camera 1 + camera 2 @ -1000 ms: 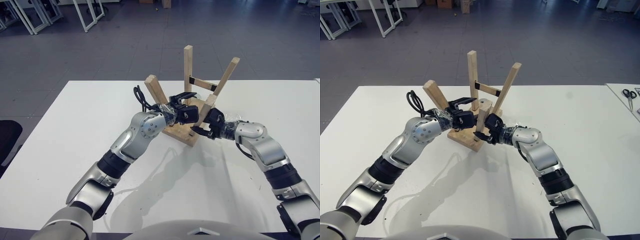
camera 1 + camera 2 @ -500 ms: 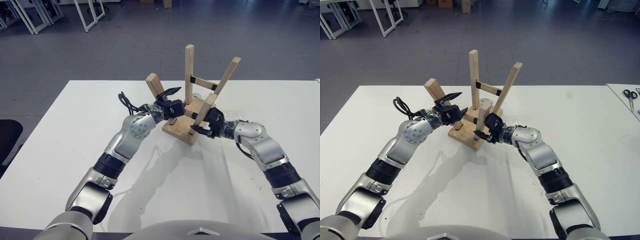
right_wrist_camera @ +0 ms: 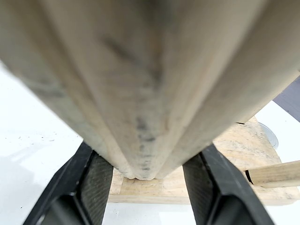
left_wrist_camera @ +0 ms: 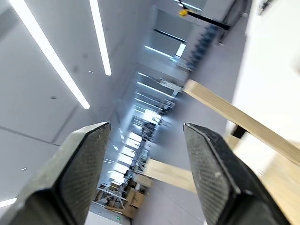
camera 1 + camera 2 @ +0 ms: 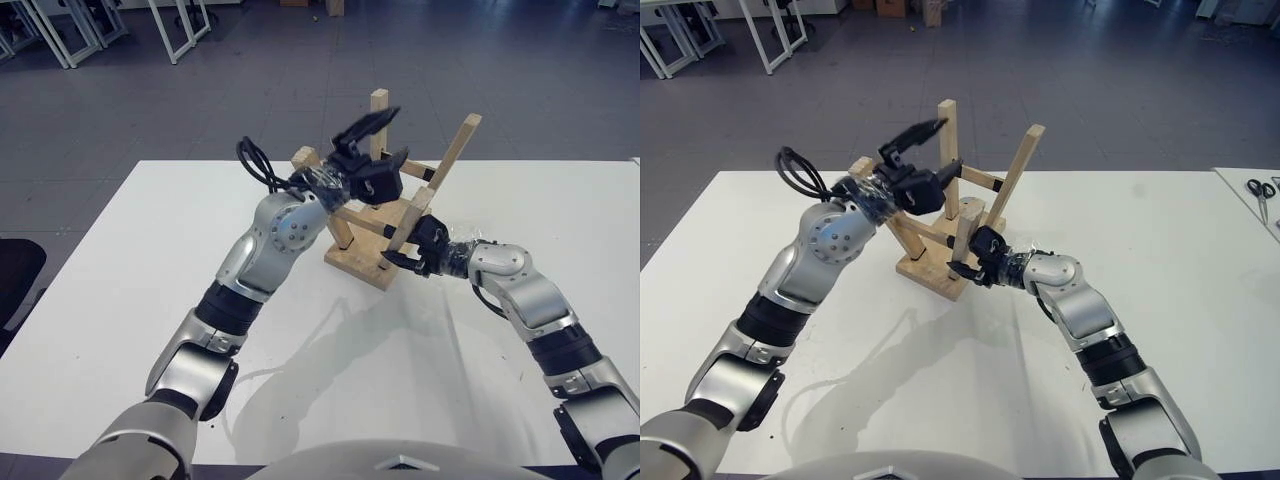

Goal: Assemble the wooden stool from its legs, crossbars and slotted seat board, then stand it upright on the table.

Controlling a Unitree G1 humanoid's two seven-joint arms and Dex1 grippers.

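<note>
Left eye view: I'm seeing the stool (image 5: 450, 155) sitting upside down on the white table (image 5: 130, 260), seat board (image 5: 352, 262) lying flat and legs pointing up. The right gripper (image 5: 400, 252) is clamping the nearest leg (image 5: 410, 218) low down, just above the board. In the right wrist view that leg is sitting pinched between both fingers (image 3: 93, 187). The left gripper (image 5: 398, 132) is hanging in the air beside the top of the far leg (image 5: 377, 97), fingers (image 4: 79, 164) spread wide and gripping nothing. Scissors (image 5: 1260, 187) are lying at the table's right edge.
</note>
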